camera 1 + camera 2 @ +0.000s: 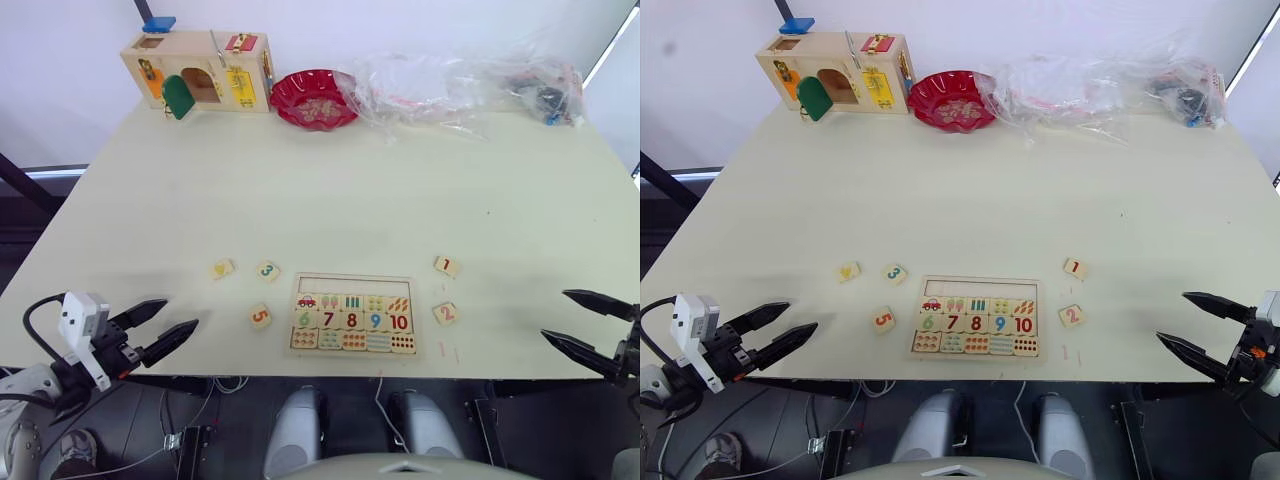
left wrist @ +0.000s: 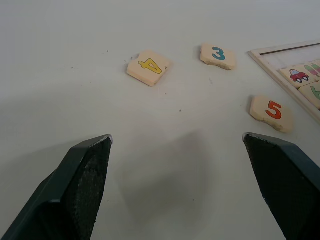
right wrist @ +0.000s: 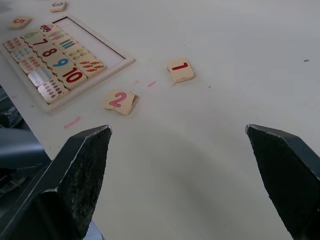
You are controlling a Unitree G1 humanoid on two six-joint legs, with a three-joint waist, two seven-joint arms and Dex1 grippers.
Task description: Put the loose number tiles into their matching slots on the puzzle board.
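Pale cream and matte, the counter (image 1: pixel 350 190) backs onto a white wall. Near its front edge lies the puzzle board (image 1: pixel 352 316), a flat rectangular pale-wood tray with a raised rim. Its far row of slots (image 1: pixel 355 286) is bare wood, and the partitions between the recesses are hard to make out. Below that row sit three filled rows: pictures, coloured numerals 6 to 10, and dots.

Five loose square wooden tiles lie on the counter. Three are to the board's left: the yellow 4 (image 2: pixel 148 66), the green 3 (image 2: pixel 218 55) and the red 5 (image 2: pixel 272 112). Two are to its right: the red 1 (image 3: pixel 180 69) and the red 2 (image 3: pixel 119 101).

The left hand (image 1: pixel 160 328) hovers at the front left corner, its two black fingers spread wide and holding nothing. The right hand (image 1: pixel 1196 324) at the front right is likewise wide apart and empty.

Along the far edge stand a wooden latch box (image 1: pixel 197 70), a red dish (image 1: pixel 314 98) and crumpled clear plastic bags (image 1: pixel 460 85), whose contents are indistinct.
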